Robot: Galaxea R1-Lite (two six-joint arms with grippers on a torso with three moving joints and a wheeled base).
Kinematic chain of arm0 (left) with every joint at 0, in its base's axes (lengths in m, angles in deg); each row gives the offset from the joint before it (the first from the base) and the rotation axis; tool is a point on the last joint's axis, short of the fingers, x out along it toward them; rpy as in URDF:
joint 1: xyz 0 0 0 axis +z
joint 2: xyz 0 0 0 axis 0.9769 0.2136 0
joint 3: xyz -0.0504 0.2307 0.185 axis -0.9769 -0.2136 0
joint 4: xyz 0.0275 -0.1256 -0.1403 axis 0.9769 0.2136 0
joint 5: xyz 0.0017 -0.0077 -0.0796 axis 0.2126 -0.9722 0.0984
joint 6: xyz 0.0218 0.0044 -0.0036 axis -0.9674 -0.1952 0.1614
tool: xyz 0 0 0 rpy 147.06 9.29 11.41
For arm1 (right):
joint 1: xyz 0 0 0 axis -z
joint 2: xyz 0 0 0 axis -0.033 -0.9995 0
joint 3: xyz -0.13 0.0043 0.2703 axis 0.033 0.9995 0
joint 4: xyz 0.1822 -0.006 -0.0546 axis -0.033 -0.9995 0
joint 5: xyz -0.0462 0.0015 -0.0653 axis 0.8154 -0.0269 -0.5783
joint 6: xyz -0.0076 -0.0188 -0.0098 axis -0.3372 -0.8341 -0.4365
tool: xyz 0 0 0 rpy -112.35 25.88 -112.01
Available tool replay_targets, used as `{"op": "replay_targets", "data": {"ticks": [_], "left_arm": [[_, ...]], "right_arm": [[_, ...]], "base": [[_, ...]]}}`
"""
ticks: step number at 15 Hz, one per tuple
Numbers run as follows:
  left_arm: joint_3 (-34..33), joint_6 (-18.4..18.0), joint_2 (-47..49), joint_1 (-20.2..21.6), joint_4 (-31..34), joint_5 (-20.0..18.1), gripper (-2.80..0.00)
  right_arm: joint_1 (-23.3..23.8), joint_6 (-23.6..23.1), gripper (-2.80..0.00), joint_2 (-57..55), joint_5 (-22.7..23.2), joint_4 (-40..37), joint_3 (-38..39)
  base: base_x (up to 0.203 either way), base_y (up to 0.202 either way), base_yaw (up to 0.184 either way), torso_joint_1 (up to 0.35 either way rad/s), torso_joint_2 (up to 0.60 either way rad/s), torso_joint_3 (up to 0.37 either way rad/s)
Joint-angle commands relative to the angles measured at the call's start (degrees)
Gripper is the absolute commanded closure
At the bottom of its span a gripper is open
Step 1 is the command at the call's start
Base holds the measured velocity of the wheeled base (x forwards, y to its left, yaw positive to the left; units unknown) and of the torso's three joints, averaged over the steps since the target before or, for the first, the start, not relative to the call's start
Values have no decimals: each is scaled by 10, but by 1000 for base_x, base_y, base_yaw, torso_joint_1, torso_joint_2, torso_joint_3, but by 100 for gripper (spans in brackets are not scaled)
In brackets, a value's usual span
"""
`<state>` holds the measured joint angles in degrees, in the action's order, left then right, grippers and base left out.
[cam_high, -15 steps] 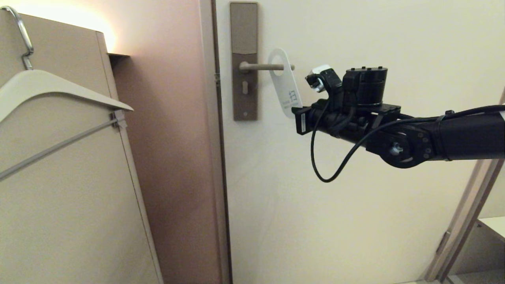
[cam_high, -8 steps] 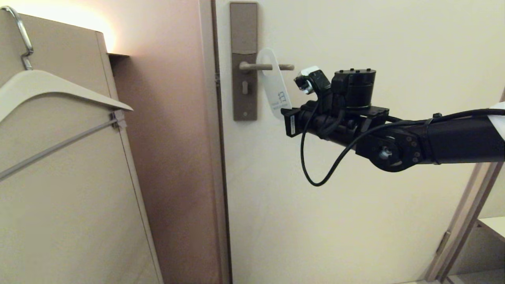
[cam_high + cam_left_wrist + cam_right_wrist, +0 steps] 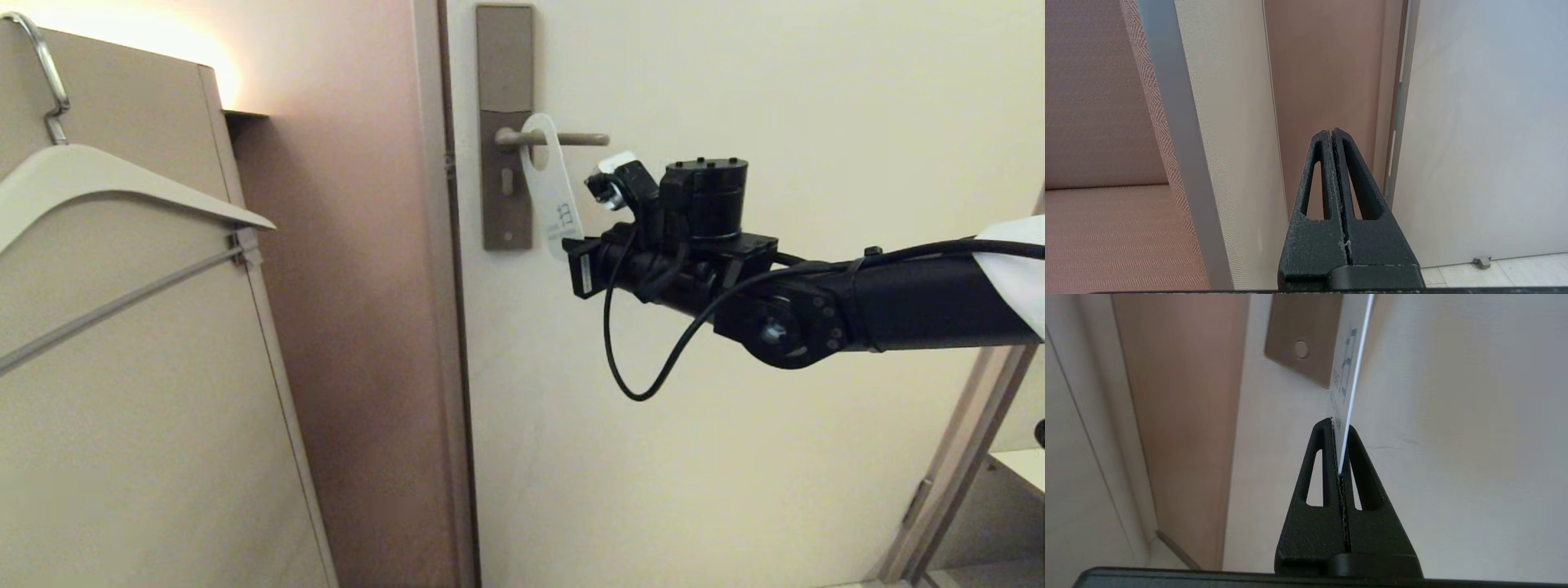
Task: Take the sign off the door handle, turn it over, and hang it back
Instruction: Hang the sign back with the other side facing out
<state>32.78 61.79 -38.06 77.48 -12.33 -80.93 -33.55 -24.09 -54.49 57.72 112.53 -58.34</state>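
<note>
Right gripper [image 3: 1340, 428] pinching lower end of sign [image 3: 552, 192], pale side showing, oval hole threaded over door handle [image 3: 571, 139] close beside lock plate [image 3: 504, 122]. Left gripper [image 3: 1334, 132] hanging pressed together, away from door [image 3: 735, 449], near cabinet panel [image 3: 1224, 122].

The sign [image 3: 552, 192], pinched at its lower end between the right gripper [image 3: 1340, 428] fingers, looks like thin, stiff, smooth pale card. Those fingers [image 3: 1359, 473] are matt black plastic with a grainy texture. Above the gripper, the door handle [image 3: 563, 139] and its lock plate [image 3: 504, 65] are brushed, dull bronze-grey metal. The door [image 3: 735, 457] behind is smooth and matt cream. The left gripper [image 3: 1334, 136] has the same rough black finish.
</note>
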Motion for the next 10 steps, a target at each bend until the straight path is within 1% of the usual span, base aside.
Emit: {"op": "replay_targets", "data": {"ticks": [1,5,6,10], "left_arm": [[0,0,0,0,0,0,0],[0,0,0,0,0,0,0],[0,0,0,0,1,0,0],[0,0,0,0,0,0,0]], "right_arm": [[-4,-1,0,-9,0,14,-1],[-4,-1,0,-12,0,19,-2],[-3,-1,-280,-12,0,19,-2],[-3,-1,-280,-8,0,20,-3]], "base": [[0,0,0,0,0,0],[0,0,0,0,0,0],[0,0,0,0,0,0],[0,0,0,0,0,0]]}}
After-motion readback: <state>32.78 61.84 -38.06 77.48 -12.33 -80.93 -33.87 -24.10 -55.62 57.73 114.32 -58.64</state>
